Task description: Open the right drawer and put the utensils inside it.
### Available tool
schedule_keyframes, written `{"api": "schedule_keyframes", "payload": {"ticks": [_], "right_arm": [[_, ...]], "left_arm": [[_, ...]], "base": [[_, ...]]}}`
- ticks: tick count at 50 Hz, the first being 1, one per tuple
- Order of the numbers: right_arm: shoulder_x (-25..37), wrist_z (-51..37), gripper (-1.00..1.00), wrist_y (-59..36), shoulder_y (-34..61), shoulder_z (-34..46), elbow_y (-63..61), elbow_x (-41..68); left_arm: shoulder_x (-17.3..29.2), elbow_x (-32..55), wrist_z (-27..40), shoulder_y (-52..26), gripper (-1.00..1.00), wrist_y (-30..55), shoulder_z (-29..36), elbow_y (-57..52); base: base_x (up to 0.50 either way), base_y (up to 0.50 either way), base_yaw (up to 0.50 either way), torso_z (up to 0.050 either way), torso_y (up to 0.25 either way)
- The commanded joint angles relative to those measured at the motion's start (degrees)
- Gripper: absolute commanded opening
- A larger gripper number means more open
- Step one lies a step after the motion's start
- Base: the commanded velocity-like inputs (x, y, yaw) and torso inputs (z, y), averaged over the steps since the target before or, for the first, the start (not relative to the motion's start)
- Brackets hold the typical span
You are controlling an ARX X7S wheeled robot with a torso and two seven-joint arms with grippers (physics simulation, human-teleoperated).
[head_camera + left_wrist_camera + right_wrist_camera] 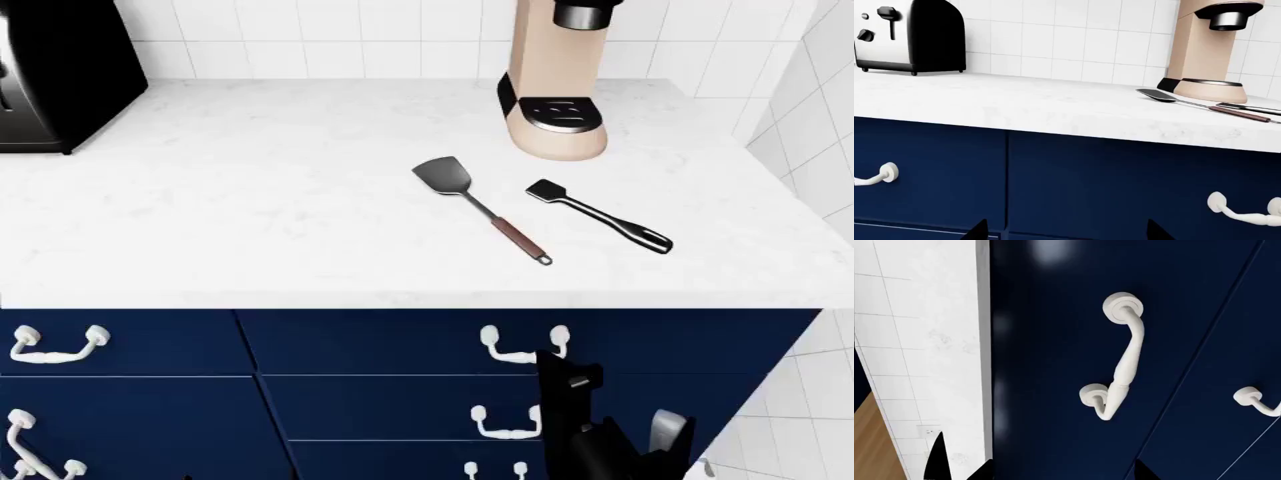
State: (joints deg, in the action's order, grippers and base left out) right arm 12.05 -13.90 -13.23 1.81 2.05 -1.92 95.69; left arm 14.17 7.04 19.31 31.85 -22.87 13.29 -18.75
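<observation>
While right drawer (400, 342) sits shut, right gripper (603, 420) near its handle (523, 345), jaws apart, empty, both spatulas (481, 210) on counter (240, 200), left gripper's (1064, 231) spread tips empty.

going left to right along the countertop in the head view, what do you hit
black toaster → grey metal spatula with the reddish-brown handle → black spatula. The beige coffee machine stands behind them, overlapping both spatulas' span.
</observation>
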Motion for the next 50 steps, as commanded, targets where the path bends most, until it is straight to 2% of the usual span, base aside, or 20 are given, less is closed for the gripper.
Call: {"api": "schedule_keyframes", "payload": {"ticks": [1, 50], "right_arm": [[-0.3, -1.4, 1.00, 1.2, 0.2, -0.6, 1.2, 0.6], [0.3, -3.1, 1.00, 2.2, 1.2, 1.0, 4.4, 0.3]], "left_arm": [[0.3, 0.2, 0.4, -0.1, 1.00, 0.1, 0.2, 0.0], [1.6, 0.7, 1.9, -0.4, 1.00, -0.2, 1.4, 0.1]], "base": [[0.15, 0.00, 0.00, 0.000, 0.000], [0.08, 0.00, 0.00, 0.000, 0.000]]}}
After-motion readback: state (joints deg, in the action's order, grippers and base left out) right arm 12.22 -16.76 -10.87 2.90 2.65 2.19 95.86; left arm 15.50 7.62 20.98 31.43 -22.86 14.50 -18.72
